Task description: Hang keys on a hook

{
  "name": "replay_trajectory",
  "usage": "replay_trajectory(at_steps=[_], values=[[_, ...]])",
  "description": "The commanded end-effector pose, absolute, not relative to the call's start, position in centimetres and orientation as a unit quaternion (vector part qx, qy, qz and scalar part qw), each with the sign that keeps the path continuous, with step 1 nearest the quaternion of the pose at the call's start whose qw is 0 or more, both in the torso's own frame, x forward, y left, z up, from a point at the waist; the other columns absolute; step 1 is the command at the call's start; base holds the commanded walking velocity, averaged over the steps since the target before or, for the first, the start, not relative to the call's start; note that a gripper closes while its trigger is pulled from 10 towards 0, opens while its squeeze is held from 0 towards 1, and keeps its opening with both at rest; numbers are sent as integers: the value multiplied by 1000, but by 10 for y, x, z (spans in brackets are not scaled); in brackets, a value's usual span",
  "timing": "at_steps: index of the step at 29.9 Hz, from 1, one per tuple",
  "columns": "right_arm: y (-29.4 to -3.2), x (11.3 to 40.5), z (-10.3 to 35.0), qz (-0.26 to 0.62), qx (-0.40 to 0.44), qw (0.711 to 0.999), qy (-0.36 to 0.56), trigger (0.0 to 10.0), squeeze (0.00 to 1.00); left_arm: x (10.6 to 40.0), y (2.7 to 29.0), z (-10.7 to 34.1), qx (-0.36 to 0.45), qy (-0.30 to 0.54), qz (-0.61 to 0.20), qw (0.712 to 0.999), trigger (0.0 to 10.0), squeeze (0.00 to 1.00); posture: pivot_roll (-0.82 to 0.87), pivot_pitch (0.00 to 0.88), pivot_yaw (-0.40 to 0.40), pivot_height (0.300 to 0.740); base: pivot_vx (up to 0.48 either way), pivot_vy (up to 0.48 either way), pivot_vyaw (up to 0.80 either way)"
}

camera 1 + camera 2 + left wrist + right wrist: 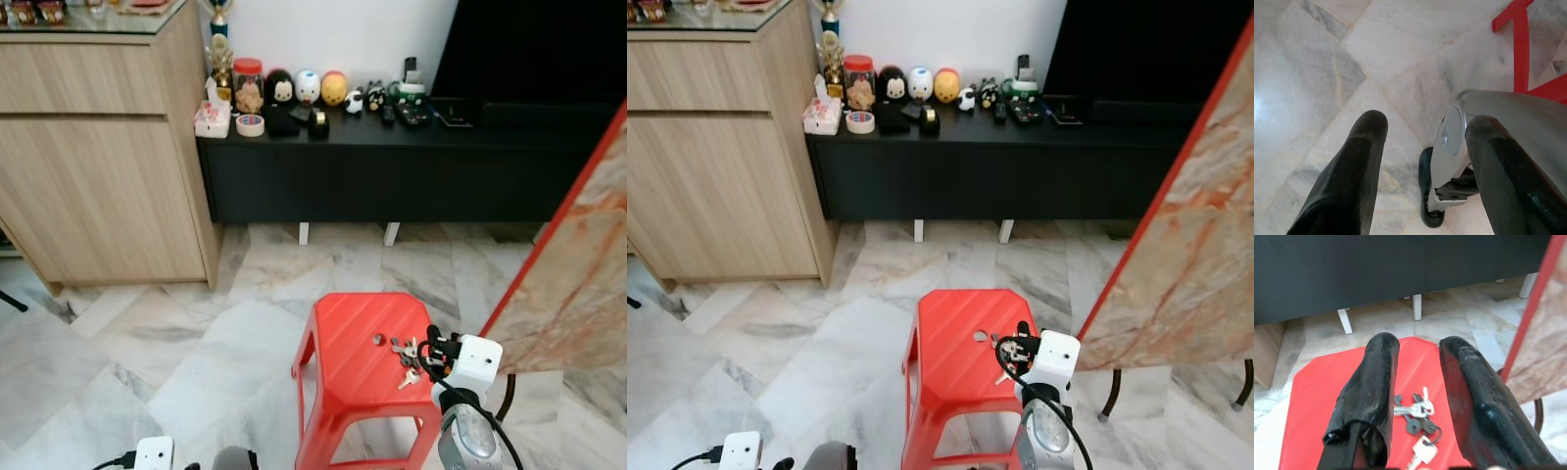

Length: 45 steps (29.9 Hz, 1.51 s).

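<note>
Keys (pixel 1418 413) lie on the red stool (pixel 348 362), and my right wrist view catches them spread flat between and just beyond the right gripper (pixel 1418 350), fingers parted, holding nothing. From the head I see them partly behind that wrist. Left gripper (pixel 1425 132) hangs open over the marble floor (pixel 1327 63).

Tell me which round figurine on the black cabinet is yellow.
The yellow egg-shaped figurine, rightmost of the three large round ones; the white figurine and black figurine sit to its left.
</note>
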State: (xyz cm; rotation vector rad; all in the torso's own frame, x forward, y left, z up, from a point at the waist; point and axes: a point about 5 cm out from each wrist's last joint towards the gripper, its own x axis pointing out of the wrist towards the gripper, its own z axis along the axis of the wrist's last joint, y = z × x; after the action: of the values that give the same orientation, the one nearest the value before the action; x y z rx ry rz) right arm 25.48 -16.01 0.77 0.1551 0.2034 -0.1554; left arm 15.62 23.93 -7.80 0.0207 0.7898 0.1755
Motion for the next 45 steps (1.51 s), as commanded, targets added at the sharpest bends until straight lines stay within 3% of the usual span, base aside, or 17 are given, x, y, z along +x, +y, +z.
replay_trajectory(at_steps=[1, 11, 28, 38, 39, 45], values=[[-164, 255, 8, -83, 75, 988, 105, 10000, 0, 157, 236, -79, 9, 387, 81, 918, 10000, 0, 71, 6, -89, 633, 319, 0, 0], [-162, 254, 4, -76, 75, 988, 115, 10000, 0, 157, 234, -79, 7, 387, 79, 919, 10000, 0, 71, 8, -91, 633, 309, 0, 0], [-156, 250, -9, -47, 80, 982, 162, 10000, 0, 158, 233, -79, 6, 385, 77, 920, 10000, 0, 69, 9, -89, 633, 0, 0, 0], [-156, 244, -36, -80, 197, 942, 260, 10000, 0, 156, 232, -80, 8, 388, 75, 919, 10000, 0, 72, 19, -83, 633, 0, 0, 0], [-155, 246, -36, -82, 210, 938, 262, 10000, 1000, 156, 232, -80, 8, 387, 76, 919, 10000, 0, 75, 23, -83, 633, 0, 0, 0], [-159, 256, -36, -107, 260, 919, 278, 10000, 1000, 156, 235, -79, 10, 382, 78, 921, 10000, 0, 87, 45, -83, 633, 0, 0, 0]])
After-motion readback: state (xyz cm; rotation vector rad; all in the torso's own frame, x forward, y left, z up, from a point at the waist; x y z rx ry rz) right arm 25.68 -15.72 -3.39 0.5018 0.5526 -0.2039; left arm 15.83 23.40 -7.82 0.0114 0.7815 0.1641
